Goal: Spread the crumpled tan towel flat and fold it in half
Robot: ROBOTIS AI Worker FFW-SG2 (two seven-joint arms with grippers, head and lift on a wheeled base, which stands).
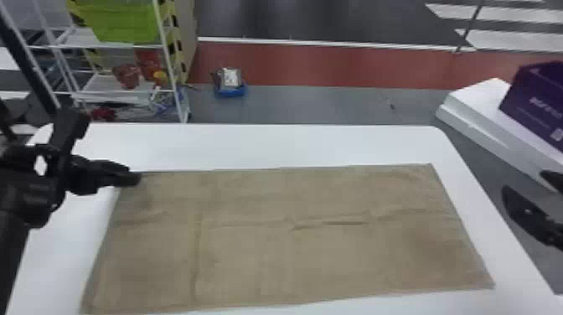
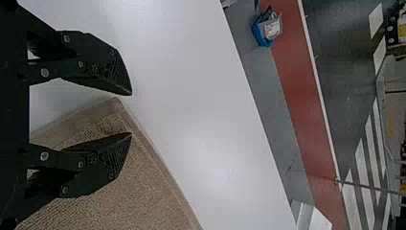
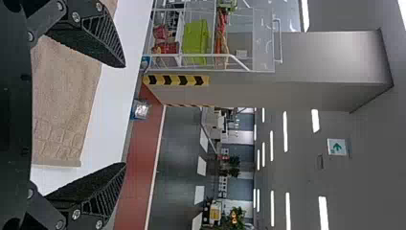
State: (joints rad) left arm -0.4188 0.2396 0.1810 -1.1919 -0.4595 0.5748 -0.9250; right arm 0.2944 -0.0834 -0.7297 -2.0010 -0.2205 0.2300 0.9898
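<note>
Tbl: towel partly under L fingers.

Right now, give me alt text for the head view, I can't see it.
A tan towel lies spread on a white table, faintly creased; the closing left gripper is at its far left corner, the right gripper off its right side.

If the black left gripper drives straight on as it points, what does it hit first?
Probably the flat tan cloth towel, near its far-left corner, or the white tabletop beside it; the left gripper is low, close to the table.
</note>
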